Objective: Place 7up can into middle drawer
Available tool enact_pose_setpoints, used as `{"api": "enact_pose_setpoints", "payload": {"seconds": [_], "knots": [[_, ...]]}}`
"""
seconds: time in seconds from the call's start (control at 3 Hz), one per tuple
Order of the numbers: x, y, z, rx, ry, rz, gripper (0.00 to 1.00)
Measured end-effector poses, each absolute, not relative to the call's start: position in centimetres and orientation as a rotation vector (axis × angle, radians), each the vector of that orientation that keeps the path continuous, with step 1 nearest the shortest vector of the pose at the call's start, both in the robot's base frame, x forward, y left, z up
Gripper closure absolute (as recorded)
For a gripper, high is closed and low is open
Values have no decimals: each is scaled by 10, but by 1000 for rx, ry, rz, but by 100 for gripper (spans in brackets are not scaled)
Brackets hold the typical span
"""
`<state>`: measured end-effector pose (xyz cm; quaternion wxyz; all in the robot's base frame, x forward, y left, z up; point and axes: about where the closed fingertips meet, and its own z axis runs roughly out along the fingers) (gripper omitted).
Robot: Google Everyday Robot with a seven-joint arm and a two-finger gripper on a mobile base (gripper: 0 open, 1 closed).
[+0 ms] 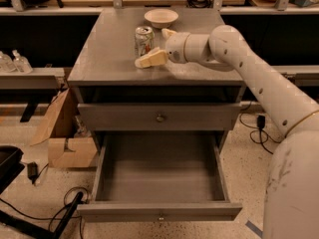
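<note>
The 7up can [144, 40] stands upright on the grey cabinet top [109, 59], in front of a white bowl. My gripper [152, 47] is open at the can's right side. One cream finger [151, 59] reaches along the front of the can and the other [166, 33] sits behind it to the right. The fingers are close to the can and not closed on it. The middle drawer [159, 212] is pulled fully out below, and its deep grey tray is empty.
A white bowl [161, 17] sits behind the can. The upper drawer front [159, 116] with a round knob is closed. A cardboard box [65, 143] stands on the floor at left, with cables beside it. My white arm [259, 78] crosses the right side.
</note>
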<state>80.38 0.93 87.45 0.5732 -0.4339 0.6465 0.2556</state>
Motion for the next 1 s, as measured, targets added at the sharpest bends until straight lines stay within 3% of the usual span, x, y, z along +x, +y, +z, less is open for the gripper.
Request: {"api": "enact_pose_setpoints", "payload": {"seconds": [0.33,1.0], "knots": [[808,25,875,-995,1457,658,0],[799,48,901,-957,1248,801,49]]}}
